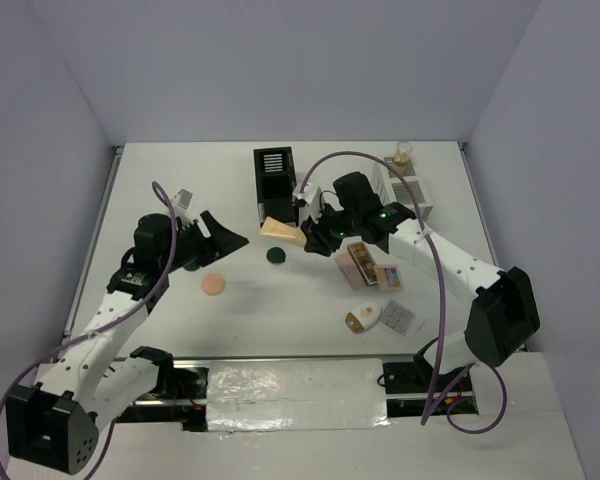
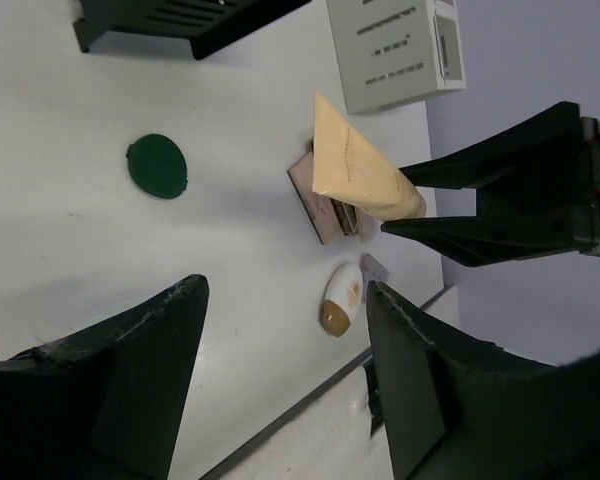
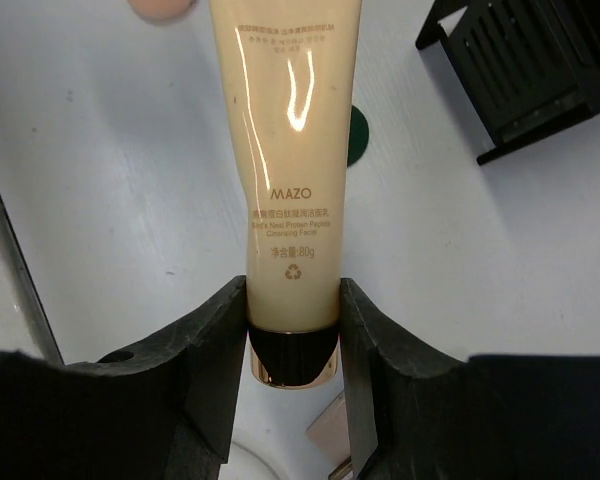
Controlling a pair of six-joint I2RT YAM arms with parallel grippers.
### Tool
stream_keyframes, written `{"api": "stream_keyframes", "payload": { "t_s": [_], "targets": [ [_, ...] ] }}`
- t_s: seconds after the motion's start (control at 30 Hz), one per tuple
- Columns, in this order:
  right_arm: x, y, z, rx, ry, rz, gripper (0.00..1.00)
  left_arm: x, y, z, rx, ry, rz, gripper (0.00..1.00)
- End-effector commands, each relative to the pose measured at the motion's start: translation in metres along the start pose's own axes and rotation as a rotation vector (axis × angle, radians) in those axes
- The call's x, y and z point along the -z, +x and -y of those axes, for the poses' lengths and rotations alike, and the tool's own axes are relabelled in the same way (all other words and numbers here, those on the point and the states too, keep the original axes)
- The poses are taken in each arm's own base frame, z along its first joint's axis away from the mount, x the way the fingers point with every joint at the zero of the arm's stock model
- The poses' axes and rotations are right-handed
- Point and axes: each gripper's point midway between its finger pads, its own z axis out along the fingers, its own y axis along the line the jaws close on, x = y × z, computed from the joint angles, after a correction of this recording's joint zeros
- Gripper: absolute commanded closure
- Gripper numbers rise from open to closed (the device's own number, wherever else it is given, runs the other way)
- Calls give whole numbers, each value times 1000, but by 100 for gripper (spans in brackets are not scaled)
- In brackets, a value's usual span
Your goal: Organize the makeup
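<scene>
My right gripper (image 1: 308, 238) is shut on a beige tube (image 1: 283, 231) with a dark gold-rimmed cap, gripping it near the cap and holding it above the table; the right wrist view shows the tube (image 3: 290, 180) between my fingers (image 3: 210, 350). A dark green round compact (image 1: 276, 256) and a peach puff (image 1: 214, 285) lie on the table. Flat palettes (image 1: 365, 265) and a white-gold oval compact (image 1: 363, 319) lie to the right. A gold-capped bottle (image 1: 401, 155) stands at the back right. My left gripper (image 1: 225, 238) is open and empty, left of the tube.
A black slotted organizer (image 1: 274, 180) stands at the back centre, and a white grid-sided organizer (image 1: 405, 195) at the back right. A small grey square palette (image 1: 398, 318) lies beside the oval compact. The table's front edge has a metal strip (image 1: 280, 375).
</scene>
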Motion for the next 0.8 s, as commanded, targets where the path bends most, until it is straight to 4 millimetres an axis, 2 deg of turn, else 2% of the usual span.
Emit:
{"api": "stream_keyframes", "payload": {
  "t_s": [0.0, 0.2, 0.4, 0.57, 0.77],
  "targets": [
    [12, -25, -14, 66, -51, 105, 80, -6, -9, 36, -26, 149, 1, 24],
    [16, -32, -18, 82, -62, 136, 80, -13, -13, 54, -19, 209, -16, 27],
    [17, -34, -22, 94, -80, 144, 81, -18, -10, 54, -10, 223, -39, 27],
    [18, -40, -35, 128, -113, 165, 81, -26, -7, 52, -7, 220, -56, 28],
    [20, -50, -39, 144, -115, 190, 81, -32, -5, 53, -9, 226, -70, 34]
  ]
}}
